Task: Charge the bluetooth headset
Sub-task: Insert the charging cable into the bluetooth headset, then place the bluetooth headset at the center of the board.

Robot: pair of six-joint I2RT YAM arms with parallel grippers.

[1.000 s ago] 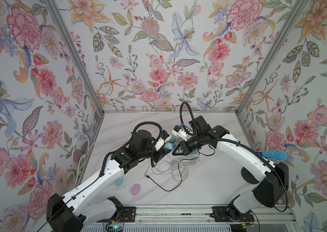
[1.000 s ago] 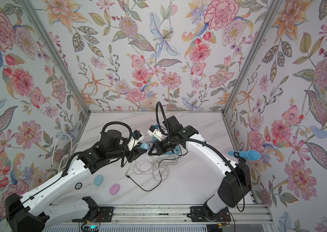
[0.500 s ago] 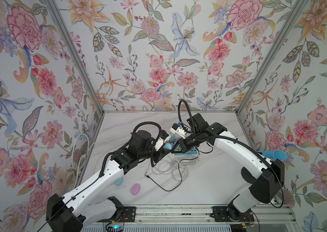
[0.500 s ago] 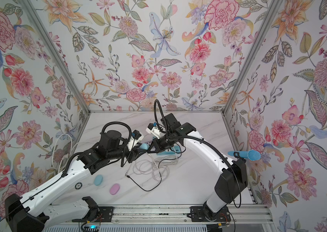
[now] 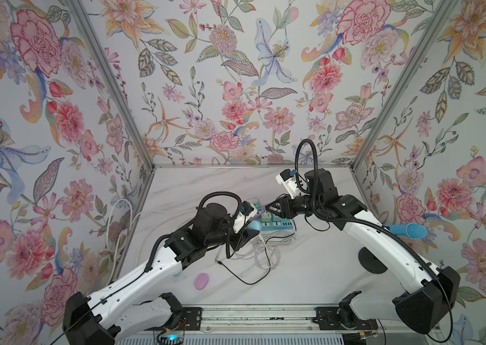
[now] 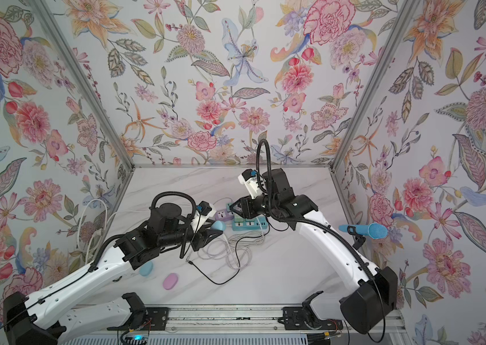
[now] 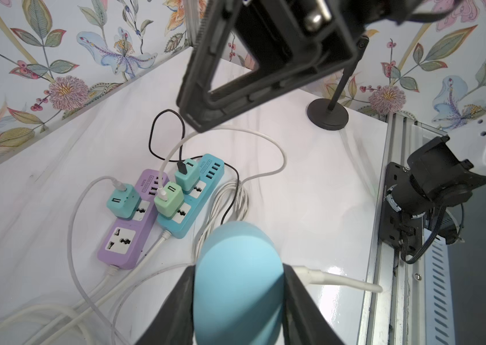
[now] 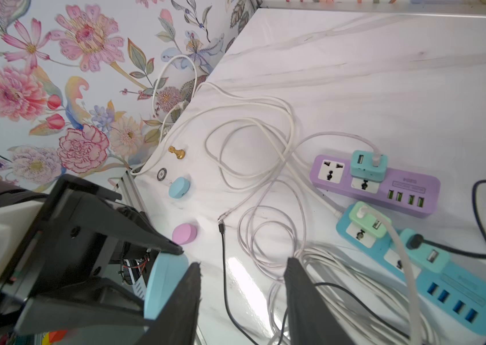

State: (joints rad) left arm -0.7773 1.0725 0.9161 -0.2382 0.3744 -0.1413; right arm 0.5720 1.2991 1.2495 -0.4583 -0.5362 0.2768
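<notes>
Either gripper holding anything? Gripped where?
The left gripper pinches the light-blue headset case across its sides, between both fingers. The right gripper is open, holding nothing.

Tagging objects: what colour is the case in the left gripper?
Light blue case, held by the left gripper; best in the left wrist view.

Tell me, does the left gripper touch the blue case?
Touching. In the left wrist view the left gripper holds the blue case between its fingers, pressed against both sides, no gap.
</notes>
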